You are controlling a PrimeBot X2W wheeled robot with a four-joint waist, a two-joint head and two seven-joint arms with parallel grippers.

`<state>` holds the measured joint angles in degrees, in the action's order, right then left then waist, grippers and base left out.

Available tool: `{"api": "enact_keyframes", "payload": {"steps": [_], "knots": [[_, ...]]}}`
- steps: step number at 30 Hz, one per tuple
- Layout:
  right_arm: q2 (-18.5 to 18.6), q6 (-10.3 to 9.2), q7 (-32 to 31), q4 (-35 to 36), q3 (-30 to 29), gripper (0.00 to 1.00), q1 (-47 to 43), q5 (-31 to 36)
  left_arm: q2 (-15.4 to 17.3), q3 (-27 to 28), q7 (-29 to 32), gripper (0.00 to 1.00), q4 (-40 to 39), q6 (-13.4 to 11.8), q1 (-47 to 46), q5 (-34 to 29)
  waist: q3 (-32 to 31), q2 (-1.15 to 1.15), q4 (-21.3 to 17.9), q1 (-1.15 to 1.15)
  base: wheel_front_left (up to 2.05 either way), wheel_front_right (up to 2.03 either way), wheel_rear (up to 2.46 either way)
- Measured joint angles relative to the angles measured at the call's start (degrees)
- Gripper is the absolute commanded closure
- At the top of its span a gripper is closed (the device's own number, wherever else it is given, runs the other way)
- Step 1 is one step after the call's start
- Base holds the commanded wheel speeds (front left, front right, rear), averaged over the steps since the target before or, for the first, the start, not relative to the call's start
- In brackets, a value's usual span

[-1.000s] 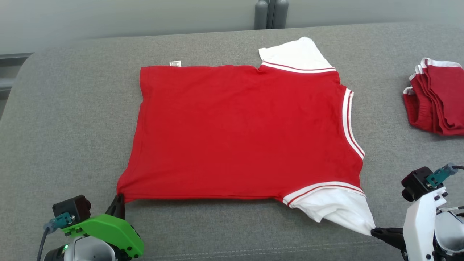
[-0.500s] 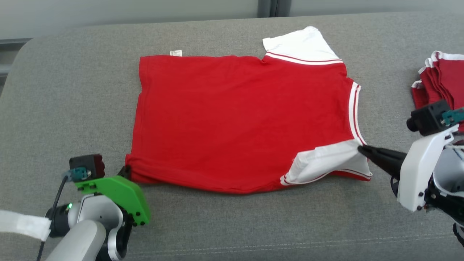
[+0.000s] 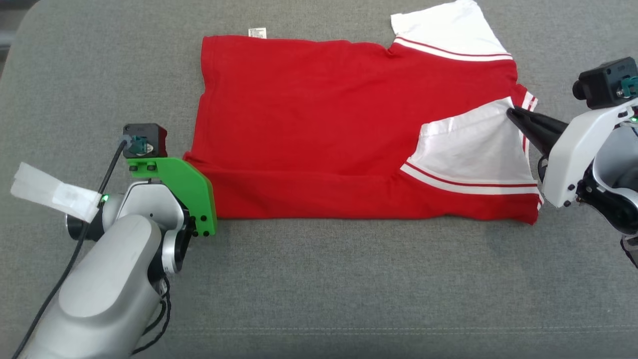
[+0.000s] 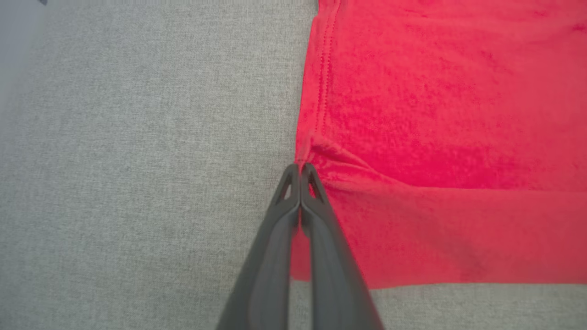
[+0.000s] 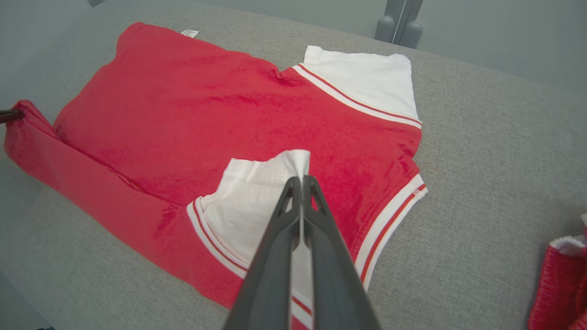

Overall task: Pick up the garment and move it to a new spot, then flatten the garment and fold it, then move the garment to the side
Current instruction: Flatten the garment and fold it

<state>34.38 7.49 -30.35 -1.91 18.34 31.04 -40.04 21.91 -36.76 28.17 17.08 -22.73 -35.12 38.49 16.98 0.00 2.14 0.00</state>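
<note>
- A red short-sleeved T-shirt with white sleeves (image 3: 319, 109) lies spread on a grey woven fabric surface (image 3: 349, 279). Its near long edge is doubled over onto its body.
- The left gripper (image 4: 300, 167) has its two dark fingers pressed together on the red hem corner at the shirt's left edge.
- The right gripper (image 5: 301, 179) is clamped on the tip of the near white sleeve (image 3: 468, 149), which is turned inward over the red body.
- A pile of red-and-white cloth (image 5: 562, 284) sits well apart, to the right.
</note>
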Motion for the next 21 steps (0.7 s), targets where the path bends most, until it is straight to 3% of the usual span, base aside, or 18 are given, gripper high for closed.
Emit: {"api": "enact_keyframes", "payload": {"steps": [10, 21], "knots": [[0.67, 0.00, 9.03, -8.66, 7.17, 1.00, 7.55, 0.80, -2.32, -0.33, -1.24, 1.00, 6.02, 2.05, -4.56, -0.21, 2.56, 0.00, 0.73, 0.00, 0.00, 0.00, 0.00], [1.55, 0.00, 16.00, -12.71, 8.05, 1.00, 9.63, 1.31, -3.07, 0.83, -3.38, 1.00, 8.01, 2.04, -4.87, 1.05, 2.32, 0.00, 1.11, 0.00, 0.00, 0.00, 0.00]]}}
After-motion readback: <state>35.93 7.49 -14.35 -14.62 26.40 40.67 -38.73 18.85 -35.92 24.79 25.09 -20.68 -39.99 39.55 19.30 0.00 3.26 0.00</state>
